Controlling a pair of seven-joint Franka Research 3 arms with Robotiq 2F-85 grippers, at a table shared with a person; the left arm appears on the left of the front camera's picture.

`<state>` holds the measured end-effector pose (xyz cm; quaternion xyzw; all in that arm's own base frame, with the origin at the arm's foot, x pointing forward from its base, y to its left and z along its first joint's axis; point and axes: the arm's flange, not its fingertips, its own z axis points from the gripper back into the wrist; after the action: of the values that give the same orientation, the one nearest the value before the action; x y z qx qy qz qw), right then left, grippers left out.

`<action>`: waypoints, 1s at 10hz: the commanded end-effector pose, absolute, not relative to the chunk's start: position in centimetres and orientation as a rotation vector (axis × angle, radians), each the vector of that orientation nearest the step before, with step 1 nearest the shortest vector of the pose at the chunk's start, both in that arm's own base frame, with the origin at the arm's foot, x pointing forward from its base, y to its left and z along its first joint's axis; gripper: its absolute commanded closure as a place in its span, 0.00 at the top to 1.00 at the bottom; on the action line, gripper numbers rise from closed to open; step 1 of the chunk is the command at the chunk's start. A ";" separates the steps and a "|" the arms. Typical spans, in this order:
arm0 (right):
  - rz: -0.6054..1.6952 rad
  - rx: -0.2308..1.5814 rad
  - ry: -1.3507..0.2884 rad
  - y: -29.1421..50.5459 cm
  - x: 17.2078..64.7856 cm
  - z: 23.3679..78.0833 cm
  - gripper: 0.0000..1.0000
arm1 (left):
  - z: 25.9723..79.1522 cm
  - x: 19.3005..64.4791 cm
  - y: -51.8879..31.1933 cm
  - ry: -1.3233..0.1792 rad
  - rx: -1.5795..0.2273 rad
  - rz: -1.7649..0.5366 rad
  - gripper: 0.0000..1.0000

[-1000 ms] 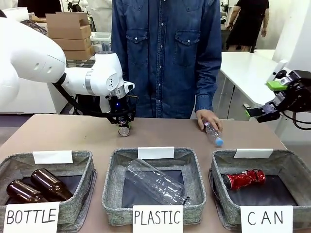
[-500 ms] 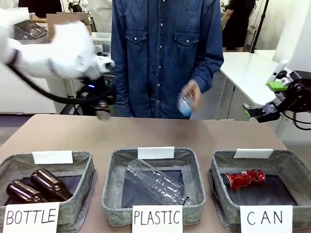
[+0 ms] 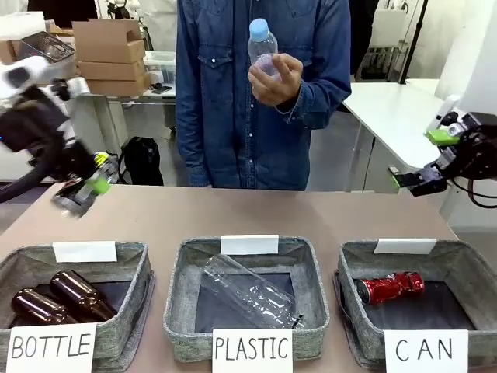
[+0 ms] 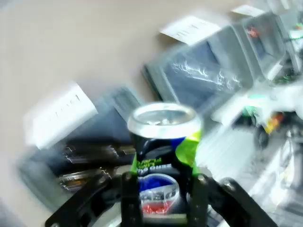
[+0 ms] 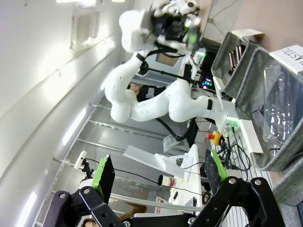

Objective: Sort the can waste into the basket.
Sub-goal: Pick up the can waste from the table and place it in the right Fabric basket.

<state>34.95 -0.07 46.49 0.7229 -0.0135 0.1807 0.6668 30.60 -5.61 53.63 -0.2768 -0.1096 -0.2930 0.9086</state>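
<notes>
While clamped, the dark can (image 4: 163,156) sits inside left end effector (image 4: 161,187).

A dented red can (image 3: 390,287) lies on its side in the grey basket (image 3: 461,260) signed "CAN"; a dark blue-black can (image 4: 164,156) is clamped above the table.

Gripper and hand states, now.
Left gripper: shut on the dark can.
Right gripper: open, empty.
Person's hand: holding a clear plastic bottle.
</notes>
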 end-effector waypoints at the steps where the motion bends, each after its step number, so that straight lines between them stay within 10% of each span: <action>1: 0.430 1.619 -0.053 -0.1 35.0 46.5 1.00 | 55.4 24.7 -2.8 0.109 -0.604 -1.304 0.00; 3: 0.430 1.619 -0.053 -0.1 35.0 46.5 1.00 | 55.4 22.8 -2.9 0.267 -0.411 -1.607 0.00; 5: 0.430 1.619 -0.053 -0.1 35.0 46.5 1.00 | 55.1 20.7 -3.0 0.023 -0.607 -1.049 0.00; 7: 0.430 1.619 -0.053 -0.1 35.0 46.5 1.00 | 55.1 20.7 -3.0 0.023 -0.607 -1.049 0.00; 8: 0.430 1.619 -0.053 -0.1 35.0 46.5 1.00 | 55.2 20.8 -3.7 0.081 -0.588 -1.161 0.40; 10: 0.430 1.619 -0.053 -0.1 35.0 46.5 1.00 | 54.9 22.8 -9.8 0.042 -0.568 -1.368 0.40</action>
<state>34.94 -0.05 46.48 0.7229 -0.0133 0.1808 0.6668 21.32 -7.37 54.85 -0.2616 0.0349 -0.5738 0.7753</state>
